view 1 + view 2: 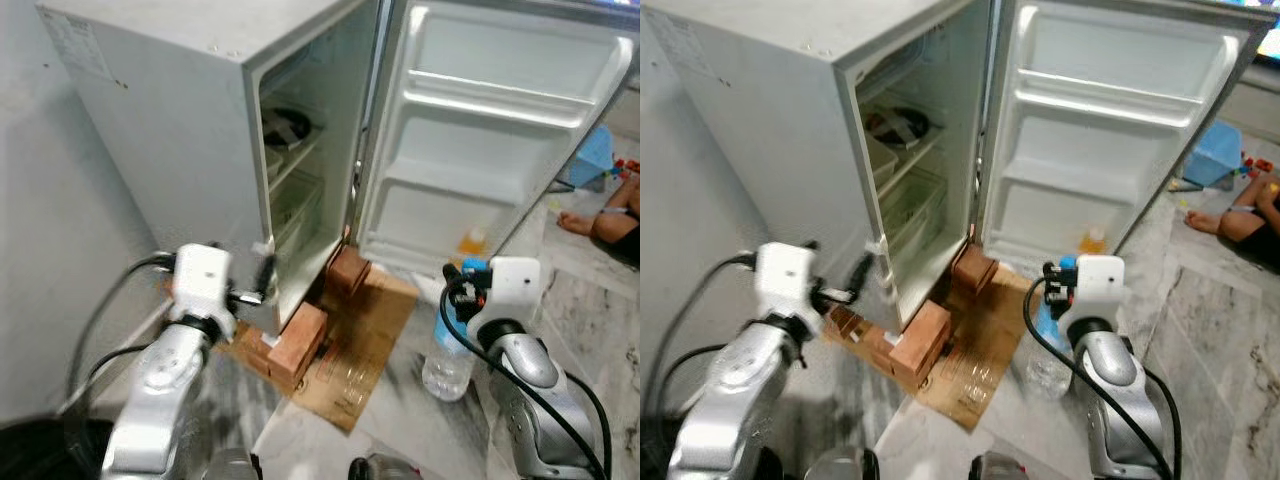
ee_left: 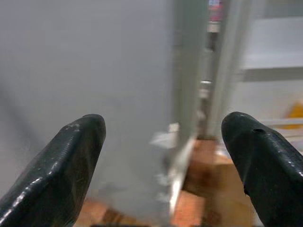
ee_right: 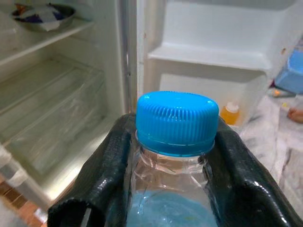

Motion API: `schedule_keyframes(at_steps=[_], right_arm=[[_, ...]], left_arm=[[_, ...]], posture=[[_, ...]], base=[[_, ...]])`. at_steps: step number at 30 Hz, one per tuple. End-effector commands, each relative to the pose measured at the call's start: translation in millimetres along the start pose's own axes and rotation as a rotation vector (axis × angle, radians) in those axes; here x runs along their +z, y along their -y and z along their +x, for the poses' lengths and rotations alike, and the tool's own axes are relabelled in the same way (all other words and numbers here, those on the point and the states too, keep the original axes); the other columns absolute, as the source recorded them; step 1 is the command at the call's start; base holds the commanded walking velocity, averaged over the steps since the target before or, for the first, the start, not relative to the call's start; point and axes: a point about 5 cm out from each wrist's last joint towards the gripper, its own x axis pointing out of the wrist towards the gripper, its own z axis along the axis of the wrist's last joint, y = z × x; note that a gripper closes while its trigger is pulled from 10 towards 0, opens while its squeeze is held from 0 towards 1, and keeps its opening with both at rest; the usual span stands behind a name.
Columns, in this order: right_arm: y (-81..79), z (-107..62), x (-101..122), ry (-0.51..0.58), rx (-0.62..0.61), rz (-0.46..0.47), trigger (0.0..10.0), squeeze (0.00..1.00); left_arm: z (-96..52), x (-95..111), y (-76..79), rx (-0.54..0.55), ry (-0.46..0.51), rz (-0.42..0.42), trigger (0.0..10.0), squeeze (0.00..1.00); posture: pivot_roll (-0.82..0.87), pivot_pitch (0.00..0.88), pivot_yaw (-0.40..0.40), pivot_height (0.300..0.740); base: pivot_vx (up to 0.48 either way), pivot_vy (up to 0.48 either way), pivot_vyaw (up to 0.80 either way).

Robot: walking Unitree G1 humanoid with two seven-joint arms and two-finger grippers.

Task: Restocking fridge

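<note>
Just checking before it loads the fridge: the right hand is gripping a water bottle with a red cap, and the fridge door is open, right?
Not quite. The cap is blue, not red, as the right wrist view shows. The rest holds: the right hand is gripping the water bottle just below the cap, and the fridge door is open.

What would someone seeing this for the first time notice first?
The small fridge standing wide open, propped on bricks over flattened cardboard, its door shelves nearly bare apart from a small orange bottle at the bottom. Next, the right gripper clamped around the neck of a blue-capped water bottle, facing the fridge. The left gripper hangs open beside the fridge's outer wall.
</note>
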Motion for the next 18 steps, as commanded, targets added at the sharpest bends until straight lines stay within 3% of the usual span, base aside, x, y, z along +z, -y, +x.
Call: schedule_keyframes(at_steps=[1, 7, 10, 18], right_arm=[[-3.0, 4.8, 5, 0.036, 0.007, 0.0, 10.0, 0.0], [-14.7, 10.8, 6, 0.047, 0.056, -0.005, 10.0, 0.0], [-22.5, 14.9, 12, 0.075, 0.108, 0.008, 10.0, 0.0], [-23.9, 18.4, 13, 0.091, 0.11, 0.007, 10.0, 0.0]], left_arm=[[-2.8, 5, -2.3, 0.056, 0.015, -0.005, 10.0, 0.0], [-1.2, 3, 1.9, 0.09, 0.006, -0.016, 10.0, 0.0], [1.8, 5, 7.0, 0.085, 0.011, 0.028, 10.0, 0.0], [3.6, 7, 7.4, 0.098, 0.011, 0.022, 10.0, 0.0]], posture=[[0.09, 0.007, -0.062, 0.74], [0.09, 0.021, -0.077, 0.74], [0.09, 0.024, -0.077, 0.74], [0.09, 0.026, -0.072, 0.74]], base=[[0.0, -0.289, 0.0], [0.0, -0.439, 0.0], [0.0, -0.339, 0.0], [0.0, -0.428, 0.0]])
